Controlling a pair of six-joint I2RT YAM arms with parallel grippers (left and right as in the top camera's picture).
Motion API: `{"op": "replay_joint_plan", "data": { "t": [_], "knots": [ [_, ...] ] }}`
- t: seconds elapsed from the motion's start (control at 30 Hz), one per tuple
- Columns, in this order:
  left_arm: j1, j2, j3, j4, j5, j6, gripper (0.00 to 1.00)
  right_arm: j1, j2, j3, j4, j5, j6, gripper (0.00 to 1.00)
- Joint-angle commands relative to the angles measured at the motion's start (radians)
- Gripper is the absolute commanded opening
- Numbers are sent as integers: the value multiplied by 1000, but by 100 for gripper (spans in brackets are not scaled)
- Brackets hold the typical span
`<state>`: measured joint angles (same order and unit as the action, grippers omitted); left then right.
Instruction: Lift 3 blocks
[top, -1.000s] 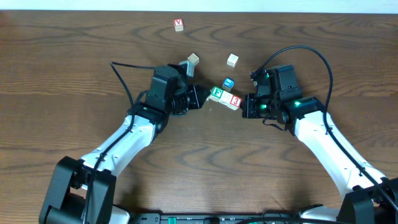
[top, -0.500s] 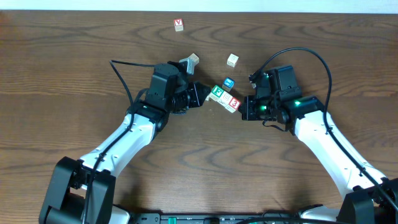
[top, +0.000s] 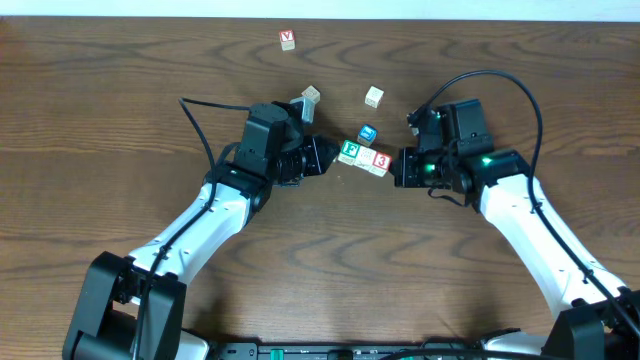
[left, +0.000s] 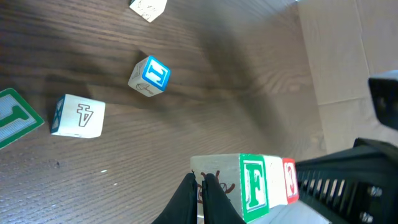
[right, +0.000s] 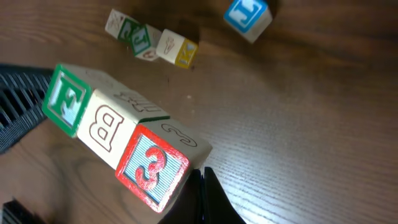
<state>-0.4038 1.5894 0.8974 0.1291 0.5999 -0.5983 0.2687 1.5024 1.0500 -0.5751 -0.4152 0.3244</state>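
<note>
Three blocks form one tight row between my two grippers: the green "F" block (top: 349, 152) (left: 255, 186) (right: 65, 99), the pale "B" block (top: 364, 156) (right: 106, 127) and the red "3" block (top: 380, 159) (left: 290, 180) (right: 152, 165). My left gripper (top: 335, 155) (left: 201, 183) is shut, with its tips pressed against the outer side of the "F" block. My right gripper (top: 396, 165) (right: 202, 177) is shut too and presses the "3" block's outer side. In the wrist views the row hangs well above the wood.
A blue-faced block (top: 367, 133) (left: 149, 76) (right: 247, 15) lies just behind the row. Further back are a pale block (top: 373, 96), another block (top: 311, 96) by the left arm, and a red "V" block (top: 288, 39).
The row of blocks and both grippers have stayed in nearly the same place. The row now sits more level. Both grippers stay shut.
</note>
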Motion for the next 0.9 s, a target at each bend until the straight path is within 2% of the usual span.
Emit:
{"op": "replay_joint_plan", "data": {
  "t": [0.0,0.87],
  "knots": [
    [-54,-10,18,-2,148,17,7,24,-8,50,27,-143,-26,1],
    [-54,-10,18,-2,152,17,7,24,-8,50,31,-113,-2,1]
  ]
}}
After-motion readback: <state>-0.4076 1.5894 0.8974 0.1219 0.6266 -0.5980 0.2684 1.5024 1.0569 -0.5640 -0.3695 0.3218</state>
